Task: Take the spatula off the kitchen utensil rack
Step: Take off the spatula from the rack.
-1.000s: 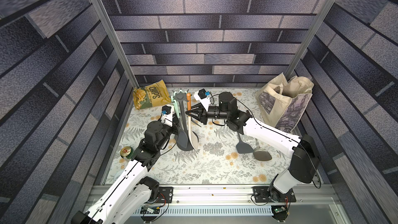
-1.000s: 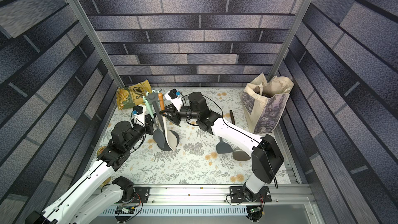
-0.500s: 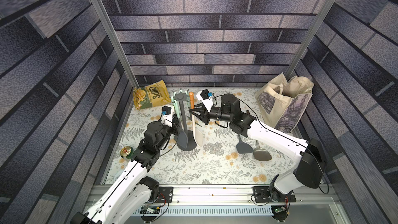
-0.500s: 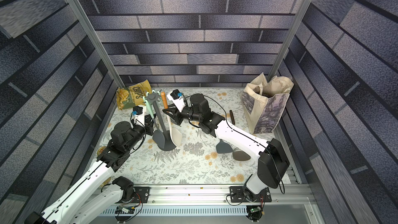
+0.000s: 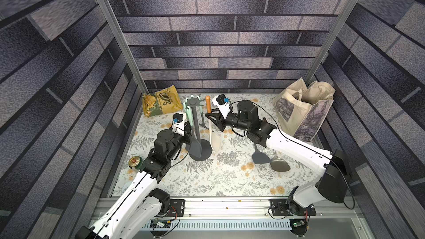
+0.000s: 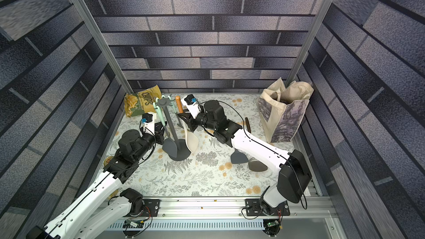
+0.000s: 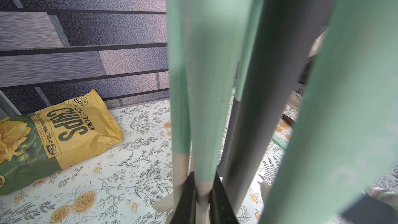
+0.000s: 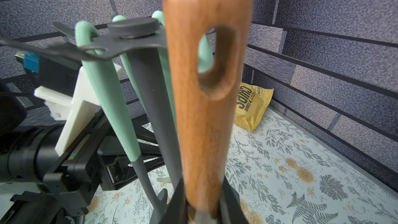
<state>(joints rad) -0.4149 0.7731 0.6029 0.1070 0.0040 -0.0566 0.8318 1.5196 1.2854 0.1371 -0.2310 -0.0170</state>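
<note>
Right now my right fingers (image 8: 231, 203) are clamped on the spatula (image 5: 215, 142), pinching the lower part of its brown wooden handle. Its cream blade hangs down just right of the rack's round base in both top views; I cannot tell whether the tip touches the floral surface (image 5: 207, 180). In the right wrist view the handle fills the middle of the frame, and the oval hanging hole near its top has no hook through it.

The kitchen utensil rack (image 5: 205, 151) stands upright, left of centre, its star-shaped crown just left of the spatula's handle top and apart from it. Mint-green loops hang from the crown's hooks. My left fingers (image 7: 185, 199) are closed tight around a mint-handled utensil (image 7: 204, 104) on the rack, low on the handle where the green ends.

At the upper left of the surface lies a yellow and green bag (image 5: 161, 104) printed "CHIPS" in big dark letters. The left wrist view also shows "KETTLE COOKED", "CRISPY" and "THICK CUT" in smaller type. A cream tote bag (image 5: 303, 111) stands at the upper right. A dark grey turner (image 5: 259, 156) and a taupe turner (image 5: 279, 163) lie side by side right of centre, their handles running under my right arm. A gold-topped can (image 5: 134, 161) sits at the left edge beside my left arm.
</note>
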